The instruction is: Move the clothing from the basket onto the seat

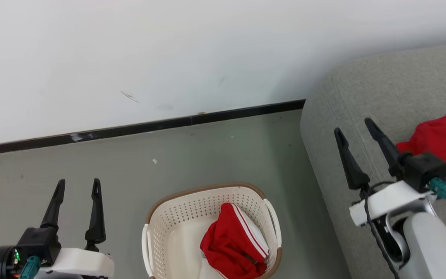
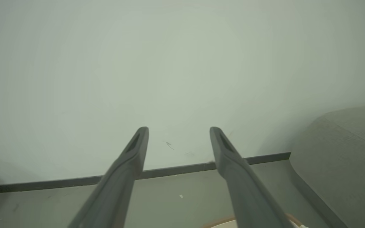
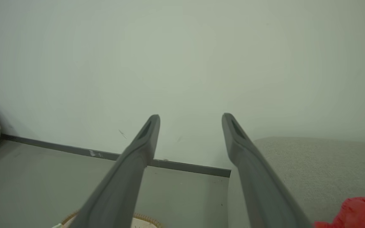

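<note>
Your left gripper [image 1: 79, 181] and right gripper [image 1: 352, 125] hang released, empty. One garment [image 1: 443, 135] lies on the seat [image 1: 362, 89] at right. Reach next for the other garment [image 1: 230, 240] in the basket [image 1: 207, 187], bottom centre.

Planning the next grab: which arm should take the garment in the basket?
Probably right: the right gripper is open over the sofa, and the red garment lies on the sofa side of the basket.

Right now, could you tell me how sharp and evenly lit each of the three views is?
Head view: sharp and evenly lit, holes in the basket crisp. Left wrist view: hazy, washed-out, greenish; the left gripper blurs toward the bottom edge. Right wrist view: same haze; the red garment on the sofa is soft.
</note>
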Controlling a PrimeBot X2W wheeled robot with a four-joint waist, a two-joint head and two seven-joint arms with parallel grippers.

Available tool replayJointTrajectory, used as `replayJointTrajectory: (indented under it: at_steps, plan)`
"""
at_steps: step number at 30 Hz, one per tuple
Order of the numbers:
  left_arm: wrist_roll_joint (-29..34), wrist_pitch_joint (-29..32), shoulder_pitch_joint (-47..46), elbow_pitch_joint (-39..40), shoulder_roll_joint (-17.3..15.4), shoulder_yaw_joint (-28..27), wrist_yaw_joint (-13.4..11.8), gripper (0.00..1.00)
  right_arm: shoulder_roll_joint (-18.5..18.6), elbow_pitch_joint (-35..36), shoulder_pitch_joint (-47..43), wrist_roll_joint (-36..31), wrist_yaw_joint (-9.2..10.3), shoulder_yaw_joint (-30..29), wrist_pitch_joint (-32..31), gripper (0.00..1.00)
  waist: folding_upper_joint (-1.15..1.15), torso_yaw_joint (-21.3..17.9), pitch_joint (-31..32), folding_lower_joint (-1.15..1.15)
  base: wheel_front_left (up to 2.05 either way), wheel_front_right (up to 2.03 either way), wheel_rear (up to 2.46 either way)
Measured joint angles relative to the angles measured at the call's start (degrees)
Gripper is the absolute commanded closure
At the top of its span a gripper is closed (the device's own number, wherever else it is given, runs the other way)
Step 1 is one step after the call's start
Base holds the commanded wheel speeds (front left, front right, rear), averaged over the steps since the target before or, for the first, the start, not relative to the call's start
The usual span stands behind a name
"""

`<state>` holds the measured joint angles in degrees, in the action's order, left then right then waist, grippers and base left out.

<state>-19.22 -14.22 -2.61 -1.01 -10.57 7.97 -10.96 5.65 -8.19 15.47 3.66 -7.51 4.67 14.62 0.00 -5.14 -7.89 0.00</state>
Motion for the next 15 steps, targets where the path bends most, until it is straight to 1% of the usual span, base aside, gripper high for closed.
replayJointTrajectory:
  at_steps: [8, 15]
  plan:
    - [0.00, -0.01, 2.34, -0.70, 0.07, -0.09, 0.01, 0.00, -0.86, 2.21, -7.07, -3.09, 0.00, -2.64, 0.00, 0.00, 0.00, 2.69, 2.99, 0.00, 0.00, 0.00, 0.00]
    - [0.09, -0.05, 4.01, -1.24, 0.09, 0.21, 0.40, 0.00, -2.60, 4.15, -12.83, -3.49, 0.00, -3.64, 0.00, 0.00, 0.00, 4.42, 5.51, 0.00, 0.00, 0.00, 0.00]
